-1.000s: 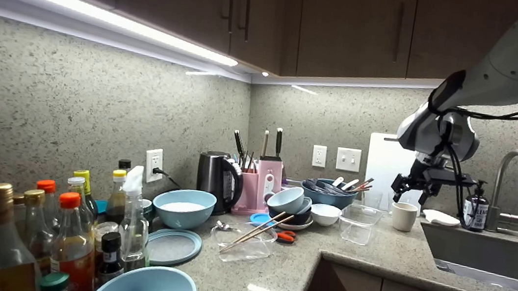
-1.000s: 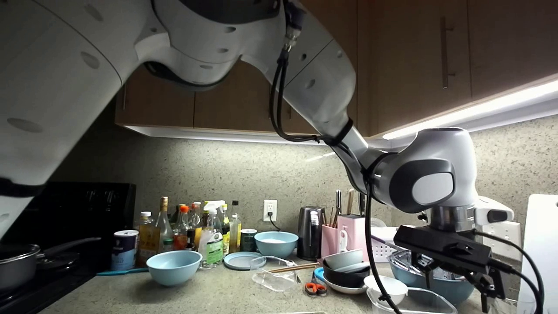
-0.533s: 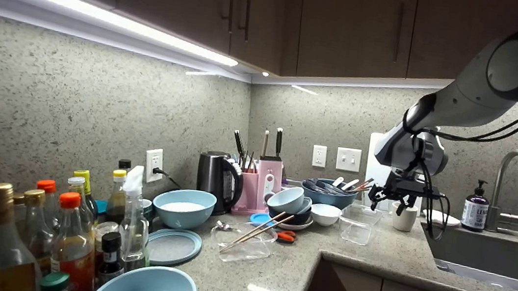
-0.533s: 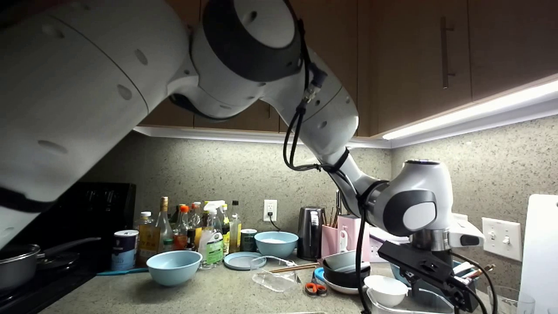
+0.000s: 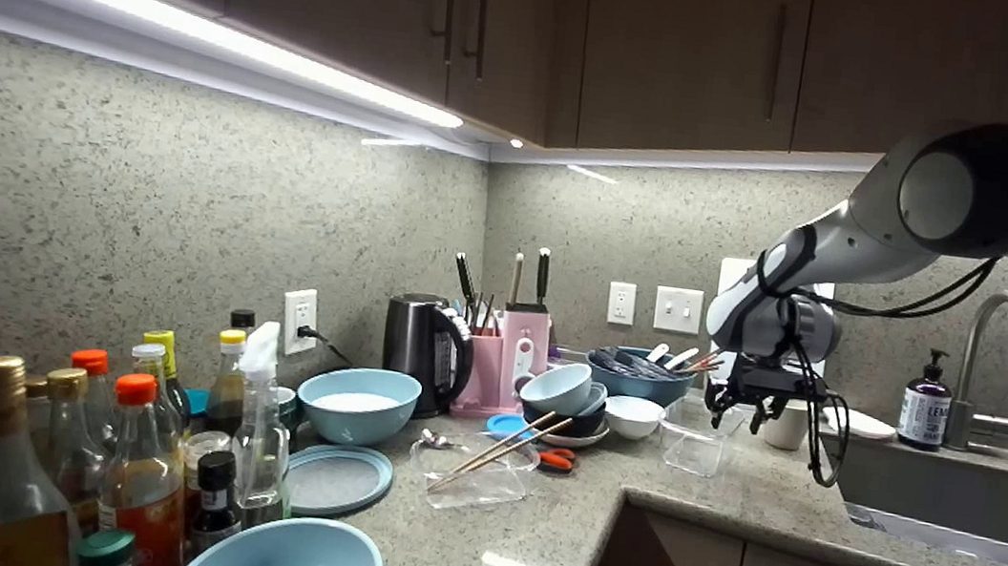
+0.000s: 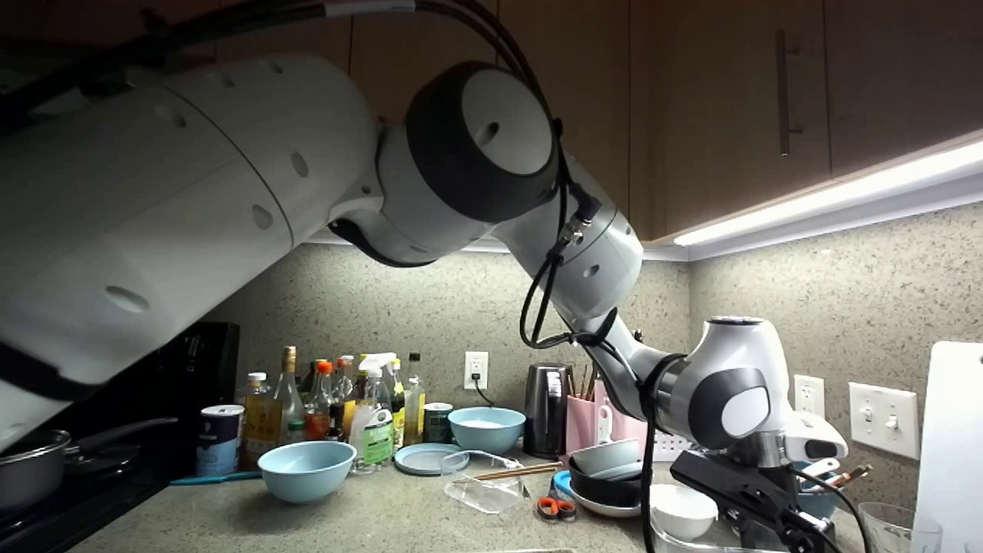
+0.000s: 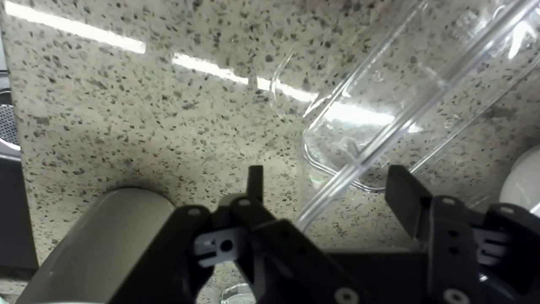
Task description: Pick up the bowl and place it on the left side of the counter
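Spread wide, the end effector (image 7: 327,190) hangs near a clear container (image 5: 691,455)! Just beside that container, a white bowl (image 5: 634,418) sits on the surface (image 5: 451,555); well apart, a blue bowl (image 6: 307,470) stands by the bottles (image 6: 376,442). Which is meant, I cannot tell.

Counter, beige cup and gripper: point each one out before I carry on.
Counter (image 6: 384,524): in an exterior view, on its stone top.
Beige cup (image 7: 101,245): in the wrist view, on its side.
Gripper (image 7: 325,185): in the wrist view, midway between its fingertips.
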Controlling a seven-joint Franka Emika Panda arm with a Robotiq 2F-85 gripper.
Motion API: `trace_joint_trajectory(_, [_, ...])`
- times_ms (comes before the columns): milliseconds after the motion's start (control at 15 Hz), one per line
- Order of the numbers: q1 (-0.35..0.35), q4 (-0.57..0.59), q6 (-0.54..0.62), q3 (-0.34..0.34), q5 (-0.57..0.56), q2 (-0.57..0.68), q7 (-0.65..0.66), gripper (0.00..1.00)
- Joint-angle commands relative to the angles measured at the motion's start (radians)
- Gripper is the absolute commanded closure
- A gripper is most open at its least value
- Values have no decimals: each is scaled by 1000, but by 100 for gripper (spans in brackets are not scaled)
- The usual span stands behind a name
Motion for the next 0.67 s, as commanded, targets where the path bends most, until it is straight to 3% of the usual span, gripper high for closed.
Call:
trace_joint_trajectory(0, [-9, 62, -18, -3, -43, 39, 61, 55])
trace_joint_trajectory(400, [-11, 124, -59, -20, -49, 68, 119, 93])
trace_joint_trajectory(600, [-13, 138, -87, -26, -48, 63, 143, 96])
